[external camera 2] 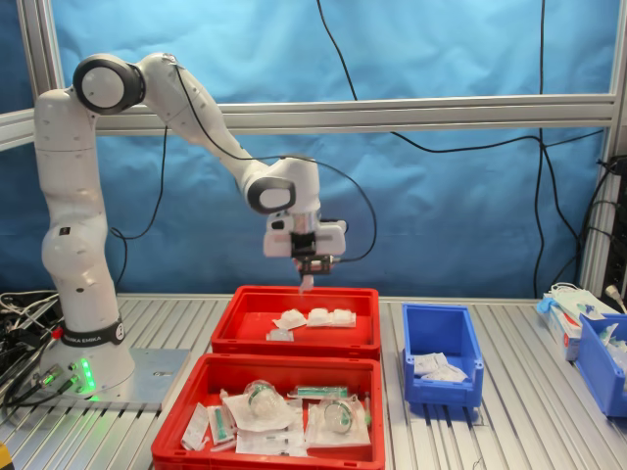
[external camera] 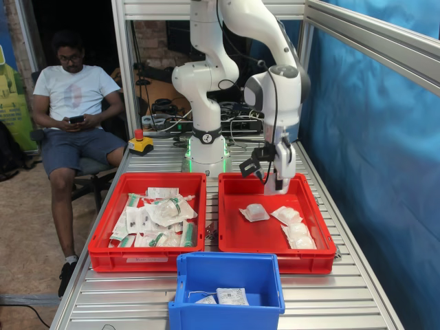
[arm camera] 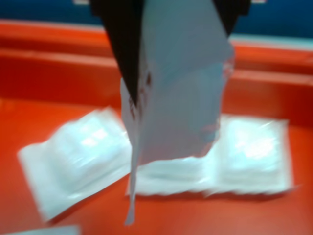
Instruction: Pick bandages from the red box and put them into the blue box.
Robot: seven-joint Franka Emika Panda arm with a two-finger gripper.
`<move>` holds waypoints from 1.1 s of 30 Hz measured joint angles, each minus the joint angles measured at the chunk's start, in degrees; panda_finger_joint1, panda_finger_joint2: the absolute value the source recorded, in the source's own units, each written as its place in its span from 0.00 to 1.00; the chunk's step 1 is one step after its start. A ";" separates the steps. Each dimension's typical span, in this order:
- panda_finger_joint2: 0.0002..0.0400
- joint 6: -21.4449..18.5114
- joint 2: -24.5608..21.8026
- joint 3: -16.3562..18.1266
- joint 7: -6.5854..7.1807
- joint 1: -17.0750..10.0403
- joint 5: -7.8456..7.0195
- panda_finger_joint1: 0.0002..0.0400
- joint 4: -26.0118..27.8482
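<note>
Hanging (arm camera: 176, 98) from the pincer (external camera 2: 307, 271) by its upper edge, one bandage, long axis near vertical, loose corner pointing down, pinched at the top presumably so as to clear the crate wall in transit. Held above the red box (external camera 2: 294, 345) at centre frame in the second exterior view, pincer clamped on that pouch. Left lying flat in the red box, several more bandages (external camera: 292, 223). Waited at lower centre of the first exterior view, the blue box (external camera: 227, 302).
</note>
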 joint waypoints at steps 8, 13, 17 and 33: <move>0.14 -1.59 -0.69 -0.92 0.00 0.00 0.00 0.14 7.74; 0.14 -3.13 -0.78 -1.19 0.00 -0.08 0.00 0.14 10.34; 0.14 -4.73 -0.78 -1.25 0.00 -0.33 0.00 0.14 12.07; 0.14 -9.92 1.15 -1.31 0.00 -6.41 0.00 0.14 22.16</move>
